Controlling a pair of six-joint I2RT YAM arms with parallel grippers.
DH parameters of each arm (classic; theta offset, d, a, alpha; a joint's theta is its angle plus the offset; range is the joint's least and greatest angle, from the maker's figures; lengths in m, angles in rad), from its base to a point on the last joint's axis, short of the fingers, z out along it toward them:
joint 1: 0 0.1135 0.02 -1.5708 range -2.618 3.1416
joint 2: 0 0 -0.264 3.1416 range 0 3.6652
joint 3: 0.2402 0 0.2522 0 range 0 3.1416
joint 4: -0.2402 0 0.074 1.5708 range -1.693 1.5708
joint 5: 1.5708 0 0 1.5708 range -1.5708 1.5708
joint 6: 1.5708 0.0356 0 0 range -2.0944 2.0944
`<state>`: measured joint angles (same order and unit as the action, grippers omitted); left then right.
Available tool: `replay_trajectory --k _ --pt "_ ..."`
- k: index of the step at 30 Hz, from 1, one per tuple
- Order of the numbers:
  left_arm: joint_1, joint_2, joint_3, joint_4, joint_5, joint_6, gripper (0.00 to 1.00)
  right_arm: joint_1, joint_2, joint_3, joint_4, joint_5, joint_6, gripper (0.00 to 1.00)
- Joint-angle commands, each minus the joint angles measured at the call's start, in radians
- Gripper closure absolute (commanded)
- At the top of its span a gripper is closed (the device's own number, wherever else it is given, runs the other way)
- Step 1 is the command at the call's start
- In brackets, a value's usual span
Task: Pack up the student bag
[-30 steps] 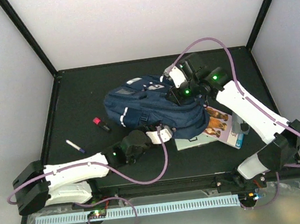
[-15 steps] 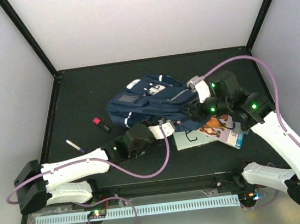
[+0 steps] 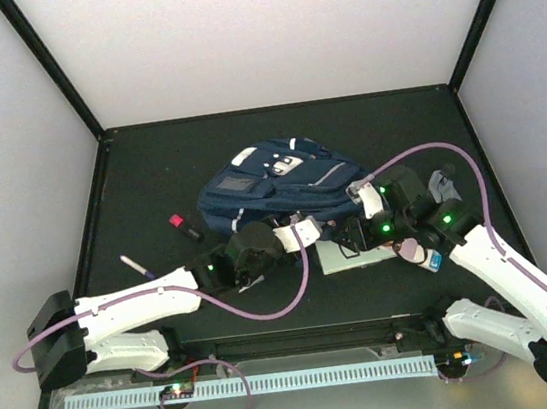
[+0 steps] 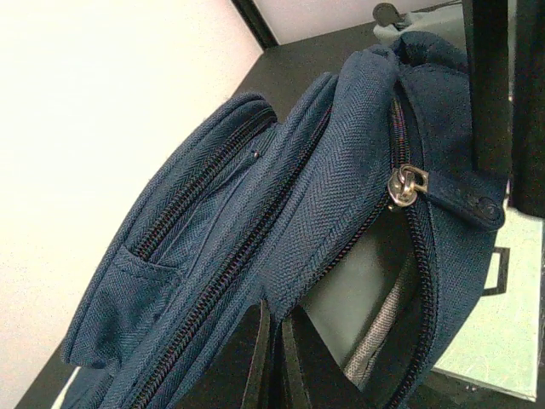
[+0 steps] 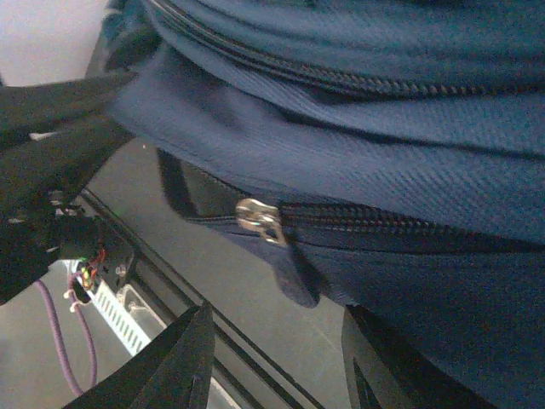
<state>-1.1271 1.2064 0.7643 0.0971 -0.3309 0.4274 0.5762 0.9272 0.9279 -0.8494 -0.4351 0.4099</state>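
Two arms: both work at the near rim of the student bag, their grippers close together
Left gripper: pinched tight on a fold of navy fabric at the lip of the main compartment; props the lip up
Right gripper: fingers part-way apart, holding nothing; a second ago it sat narrower over the bag's far side; it has since swung round to the near side
Zip pull: metal tab with navy strap; hangs just above the gap between the right fingers, not touching them
Booklet: picture cover; mostly hidden under the right arm, where a second ago it lay plainly visible beside the bag
Pale sheet: flat on the table, just below the bag's mouth
Pen: near left, well apart from the bag
Red-and-black stick: left of the bag, near it; not packed
Bag position: mid-table, lying down, white buckle patch uppermost; it has kept its place and shape in the last moment
Mouth: zip partly undone; pale grey lining shows; contents cannot be told
Reading: far-side hold given up for the zip; likely step is widening the mouth; packing barely begun, loose items outside
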Motion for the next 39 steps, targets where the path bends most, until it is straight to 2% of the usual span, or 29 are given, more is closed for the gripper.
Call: replay_trajectory --k 1,5,11,18,22,25,28,31,39 --pt "-0.002 -0.021 0.034 0.096 0.042 -0.04 0.98 -0.001 -0.011 -0.063 0.114 0.007 0.071 0.55" --pt "-0.001 -0.026 0.028 0.096 0.05 -0.054 0.98 -0.002 -0.029 -0.125 0.182 0.026 0.111 0.55" --pt "-0.002 -0.025 0.015 0.104 0.082 -0.07 0.99 -0.002 -0.069 -0.212 0.345 -0.027 0.213 0.55" --pt "-0.002 -0.036 0.006 0.098 0.082 -0.07 0.98 -0.002 -0.098 -0.237 0.421 -0.026 0.237 0.56" --pt "-0.002 -0.043 0.003 0.097 0.081 -0.071 0.98 -0.002 -0.089 -0.247 0.445 -0.037 0.247 0.62" --pt "-0.001 -0.042 0.001 0.095 0.082 -0.07 0.98 -0.003 -0.084 -0.25 0.455 -0.028 0.253 0.78" --pt "-0.002 -0.04 0.0 0.087 0.066 -0.068 0.98 -0.003 -0.083 -0.23 0.422 -0.012 0.239 0.9" --pt "-0.002 -0.037 -0.003 0.071 0.018 -0.05 0.98 -0.002 -0.086 -0.188 0.342 -0.003 0.195 0.97" --pt "0.036 -0.093 -0.08 0.075 -0.097 -0.012 0.98 -0.002 -0.053 -0.054 0.001 0.158 0.031 0.98"
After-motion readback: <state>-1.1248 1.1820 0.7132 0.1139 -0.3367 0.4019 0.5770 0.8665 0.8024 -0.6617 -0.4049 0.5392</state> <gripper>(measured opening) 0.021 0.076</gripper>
